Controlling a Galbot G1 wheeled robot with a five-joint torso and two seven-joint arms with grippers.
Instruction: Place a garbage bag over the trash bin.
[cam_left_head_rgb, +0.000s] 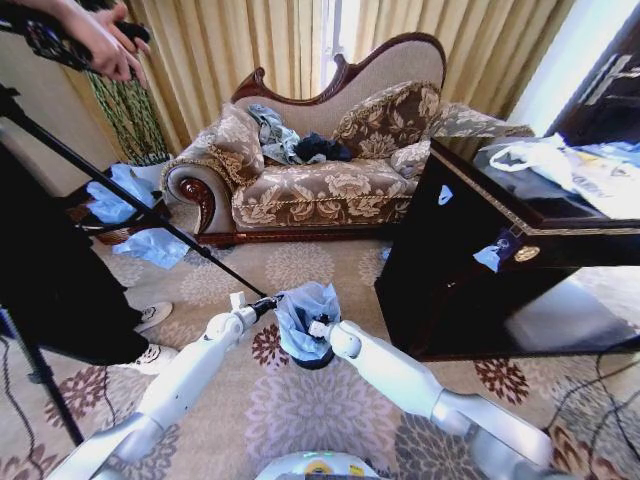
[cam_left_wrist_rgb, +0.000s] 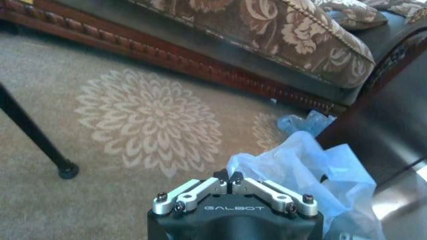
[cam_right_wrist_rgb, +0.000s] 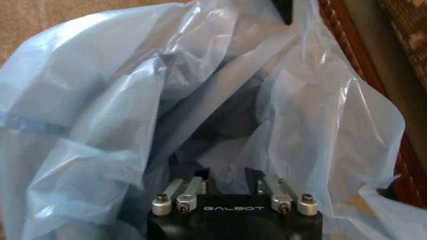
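flanking bagged trash bin (cam_left_head_rgb: 315, 355): sofa (cam_left_head_rgb: 320, 180), dark cabinet (cam_left_head_rgb: 470, 260)

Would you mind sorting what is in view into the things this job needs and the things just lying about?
Job: garbage bag, trash bin, left gripper, right gripper.
Lying about: sofa, dark cabinet, white bag, blue sheets.

Garbage bag (cam_left_head_rgb: 306, 308) over trash bin (cam_left_head_rgb: 314, 356)
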